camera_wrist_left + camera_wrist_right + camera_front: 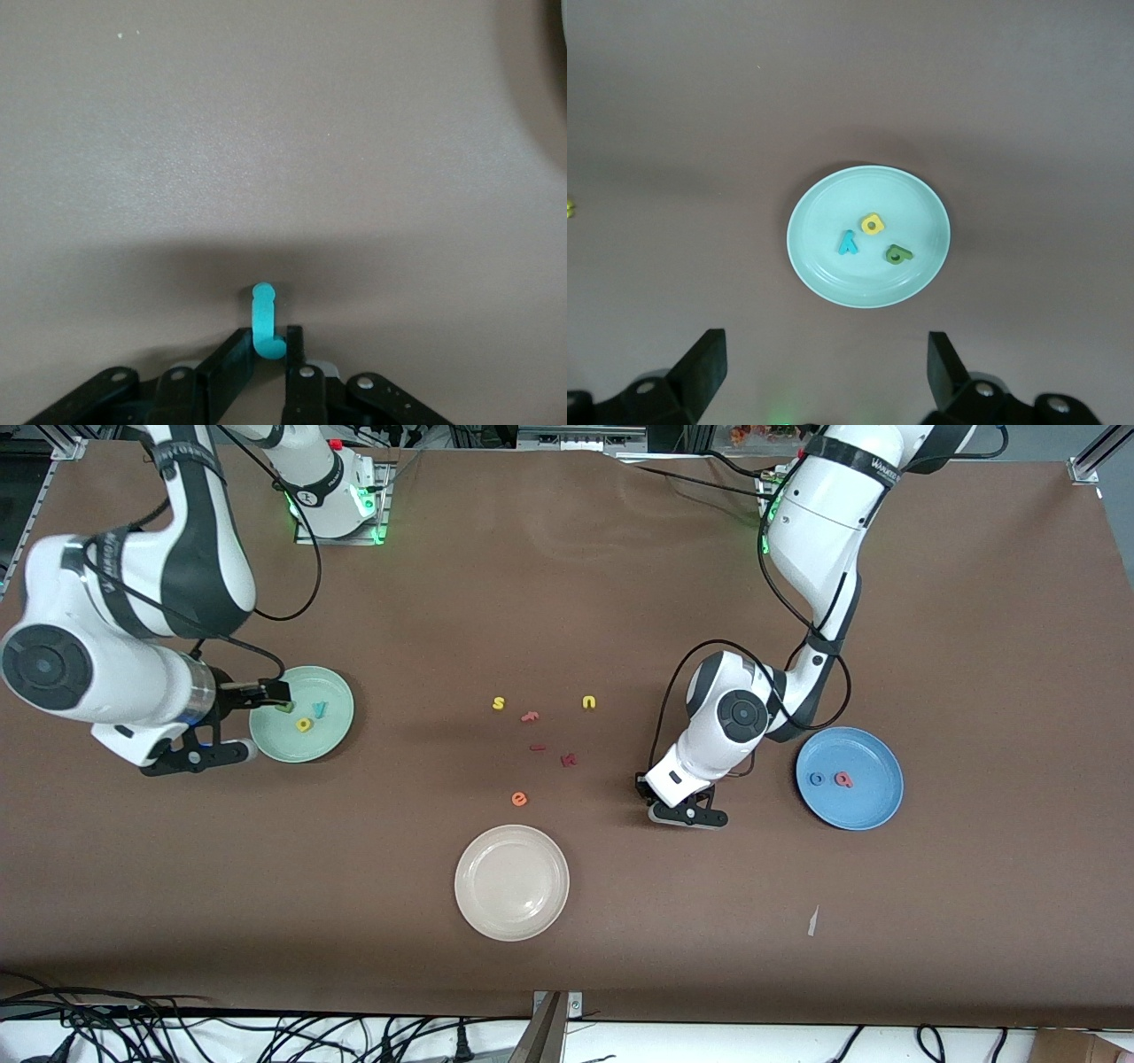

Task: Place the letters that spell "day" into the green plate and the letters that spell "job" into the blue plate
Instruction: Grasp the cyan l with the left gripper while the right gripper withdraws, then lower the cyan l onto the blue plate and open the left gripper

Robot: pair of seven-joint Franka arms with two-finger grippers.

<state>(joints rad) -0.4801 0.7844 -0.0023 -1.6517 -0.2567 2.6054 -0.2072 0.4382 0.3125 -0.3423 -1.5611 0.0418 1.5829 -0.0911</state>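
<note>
The teal hooked "j" [264,320] lies on the brown table with my left gripper [270,341] shut on its hook. From the front the left gripper [645,788] points down between the loose letters and the blue plate [864,804] and hides the "j". The blue plate holds a blue "o" [816,779] and a salmon letter [843,779]. In the green plate [330,735] lie a dark green letter [283,708], a yellow letter [304,724] and a teal "y" [320,709]. My right gripper [266,689] hangs open and empty over that plate's rim.
Mid-table lie a yellow "s" [499,703], a yellow "u" [589,702], an orange "e" [519,799] and dark red letters [569,759]. A cream-white plate [511,881] sits nearer the front camera. A paper scrap [812,921] lies near the front edge.
</note>
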